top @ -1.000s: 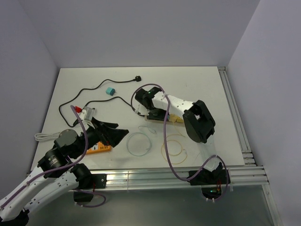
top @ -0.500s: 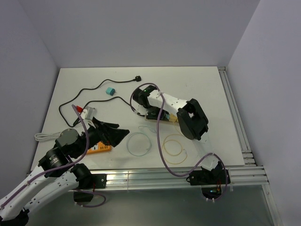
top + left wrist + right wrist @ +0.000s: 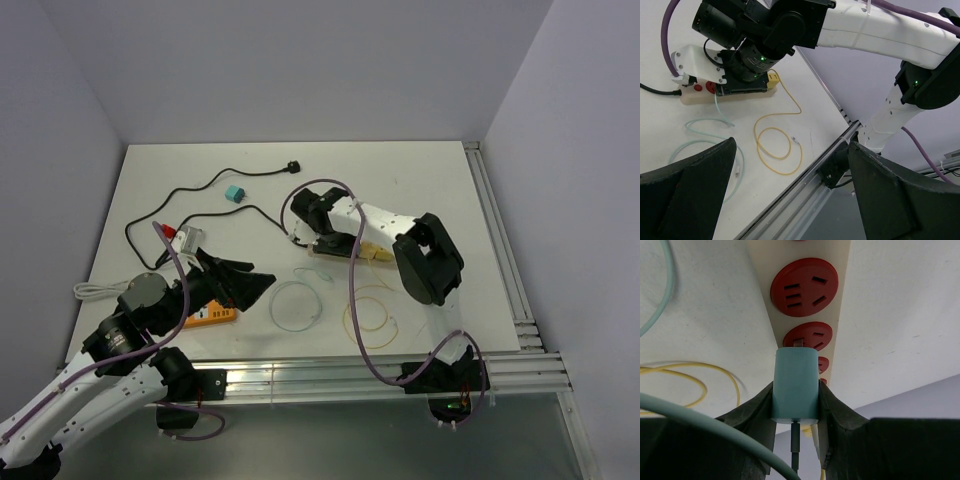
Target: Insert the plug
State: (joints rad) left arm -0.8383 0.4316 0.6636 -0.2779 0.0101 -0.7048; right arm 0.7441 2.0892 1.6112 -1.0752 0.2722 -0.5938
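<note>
My right gripper (image 3: 796, 407) is shut on a teal plug (image 3: 795, 385) whose pale green cord runs from a short black sleeve between the fingers. The plug's front end points at the second red socket (image 3: 810, 334) of a cream power strip (image 3: 840, 270), close to it or touching; I cannot tell if the prongs are in. In the top view the right gripper (image 3: 305, 228) is over the strip's left end (image 3: 375, 252). My left gripper (image 3: 248, 282) is open and empty near the front left. The left wrist view shows the strip (image 3: 692, 97) under the right gripper.
A second teal plug (image 3: 235, 193) and a black plug (image 3: 293, 167) with black cord lie at the back left. A yellow cable loop (image 3: 368, 315) and a pale green loop (image 3: 297, 305) lie in front of the strip. An orange object (image 3: 210, 316) is by the left arm.
The right arm shifted a little left over the strip, then back right, with the plug held. The left arm has not moved.
</note>
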